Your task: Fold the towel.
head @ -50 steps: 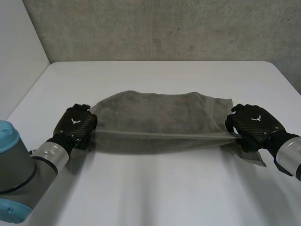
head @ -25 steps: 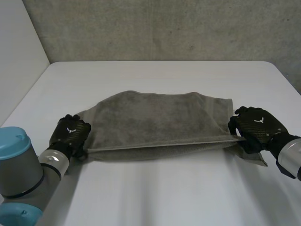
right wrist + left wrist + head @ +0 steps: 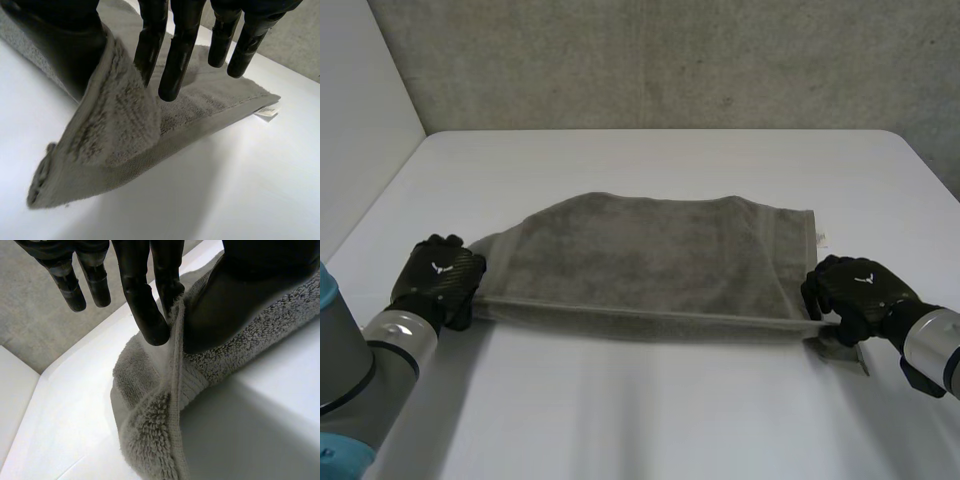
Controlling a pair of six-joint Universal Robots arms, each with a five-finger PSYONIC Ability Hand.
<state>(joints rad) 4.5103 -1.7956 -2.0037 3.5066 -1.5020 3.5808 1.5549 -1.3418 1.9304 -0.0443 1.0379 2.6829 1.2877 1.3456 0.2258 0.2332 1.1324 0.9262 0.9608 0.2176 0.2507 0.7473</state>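
The grey towel [image 3: 650,260] lay across the middle of the white table [image 3: 650,165]; its near edge was lifted and stretched between the hands; the left hand [image 3: 438,280] pinched the near left corner between thumb and fingers [image 3: 145,305]; the right hand [image 3: 857,293] clamped the near right corner likewise; a small white label [image 3: 820,238] showed on the towel's right edge.

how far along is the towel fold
Early. Done: the left hand and right hand each pinch one end of the near edge of the towel, which runs taut between them, raised off the table. In hand: holding that edge up. Left: probably carry it over to the far edge, lay it down, let go; no finished fold shows yet.
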